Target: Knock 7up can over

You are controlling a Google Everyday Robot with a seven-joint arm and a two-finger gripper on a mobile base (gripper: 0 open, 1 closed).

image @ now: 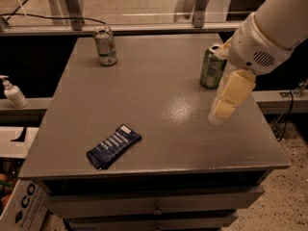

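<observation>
A whitish-silver can stands upright at the far left corner of the grey table (154,90). My gripper (222,109) hangs from the white arm (269,28) over the right side of the table, pointing down and to the left. It is right beside the 7up can and does not touch it. The 7up can, green with a silver top, stands upright just behind and left of the gripper, partly covered by the arm.
A dark blue snack packet (114,147) lies flat near the table's front left. A white pump bottle (13,93) stands on a low ledge to the left. A cardboard box (21,203) sits on the floor at the lower left. Drawers run under the tabletop.
</observation>
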